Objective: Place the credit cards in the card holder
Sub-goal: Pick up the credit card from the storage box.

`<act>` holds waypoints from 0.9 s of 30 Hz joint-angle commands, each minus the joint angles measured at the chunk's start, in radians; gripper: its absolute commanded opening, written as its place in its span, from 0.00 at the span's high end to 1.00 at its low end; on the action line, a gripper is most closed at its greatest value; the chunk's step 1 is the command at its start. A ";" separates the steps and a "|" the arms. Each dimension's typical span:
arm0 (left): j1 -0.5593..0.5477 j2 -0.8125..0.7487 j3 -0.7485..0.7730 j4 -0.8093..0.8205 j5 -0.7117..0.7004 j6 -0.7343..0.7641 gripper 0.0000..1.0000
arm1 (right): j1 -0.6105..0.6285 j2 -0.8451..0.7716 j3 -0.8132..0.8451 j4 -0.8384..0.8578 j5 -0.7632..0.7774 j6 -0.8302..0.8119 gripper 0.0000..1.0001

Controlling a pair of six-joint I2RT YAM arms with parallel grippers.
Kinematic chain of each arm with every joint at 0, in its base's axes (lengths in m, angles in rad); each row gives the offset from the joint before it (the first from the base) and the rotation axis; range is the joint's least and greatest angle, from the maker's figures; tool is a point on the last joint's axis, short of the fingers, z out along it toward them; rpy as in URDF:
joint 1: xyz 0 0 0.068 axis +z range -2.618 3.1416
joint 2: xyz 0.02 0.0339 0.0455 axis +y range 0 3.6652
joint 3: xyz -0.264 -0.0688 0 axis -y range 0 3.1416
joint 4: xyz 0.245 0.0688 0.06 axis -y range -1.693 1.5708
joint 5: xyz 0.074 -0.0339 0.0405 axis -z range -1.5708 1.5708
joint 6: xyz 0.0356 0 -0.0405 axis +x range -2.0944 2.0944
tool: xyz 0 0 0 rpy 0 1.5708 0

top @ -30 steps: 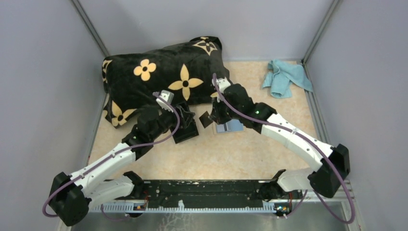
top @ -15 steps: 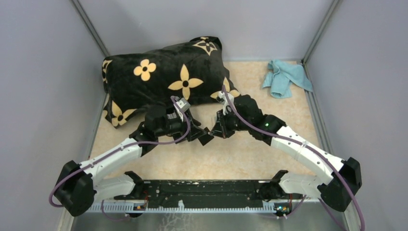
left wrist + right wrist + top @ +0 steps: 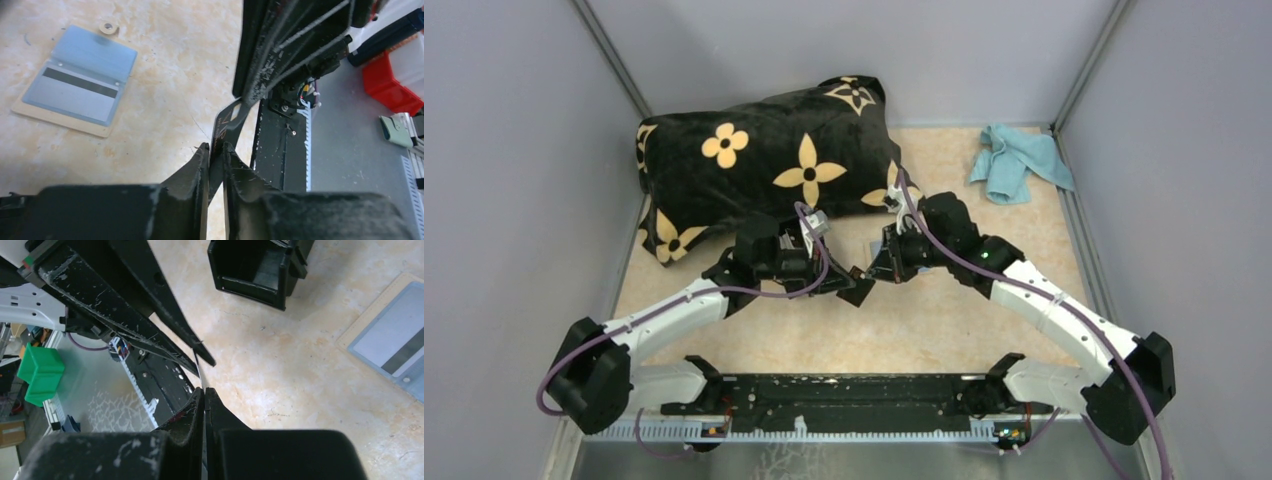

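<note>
Pinching one dark card (image 3: 222, 125) from opposite ends are the left hand (image 3: 215, 150) and right hand (image 3: 204, 391); its pale print is unreadable.

The left fingers (image 3: 192, 175) have joined the right fingers (image 3: 222, 415) on the dark card (image 3: 856, 291).

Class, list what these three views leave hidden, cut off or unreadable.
1. Top view: the grey card lies hidden under the right arm.
2. Right wrist view: the card holder is cut by the top edge; slots unseen.
3. Both wrist views: the clamped dark card shows almost edge-on; face unreadable.
</note>
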 commanded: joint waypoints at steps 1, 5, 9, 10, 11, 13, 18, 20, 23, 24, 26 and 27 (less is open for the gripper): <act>0.004 0.045 0.041 0.014 0.089 0.004 0.88 | -0.039 0.011 -0.008 0.086 -0.103 0.010 1.00; 0.012 0.075 0.043 0.066 0.142 -0.032 1.00 | -0.076 0.029 -0.023 0.103 -0.145 0.009 1.00; 0.020 0.099 0.038 0.106 0.135 -0.059 1.00 | -0.094 0.033 -0.028 0.108 -0.146 0.005 1.00; 0.022 0.105 0.038 0.107 0.110 -0.067 1.00 | -0.100 0.028 -0.024 0.093 -0.121 -0.001 0.91; 0.023 0.111 0.038 0.105 0.079 -0.073 1.00 | -0.107 0.019 -0.021 0.080 -0.082 -0.010 0.81; 0.023 0.121 0.035 0.102 -0.003 -0.093 1.00 | -0.112 -0.011 -0.030 0.068 0.030 -0.022 0.65; 0.013 0.169 0.036 0.157 -0.198 -0.214 1.00 | -0.112 -0.056 -0.068 0.088 0.319 0.000 0.43; -0.007 0.207 0.049 0.186 -0.270 -0.262 1.00 | -0.112 -0.051 -0.080 0.099 0.426 0.022 0.43; -0.050 0.286 0.093 0.199 -0.385 -0.324 1.00 | -0.112 -0.023 -0.085 0.106 0.565 0.050 0.44; -0.065 0.329 0.113 0.200 -0.415 -0.344 1.00 | -0.112 -0.009 -0.080 0.102 0.599 0.056 0.45; -0.089 0.392 0.156 0.202 -0.463 -0.392 1.00 | -0.115 0.028 -0.063 0.089 0.657 0.061 0.47; -0.099 0.418 0.181 0.196 -0.488 -0.416 1.00 | -0.121 0.052 -0.054 0.082 0.675 0.066 0.48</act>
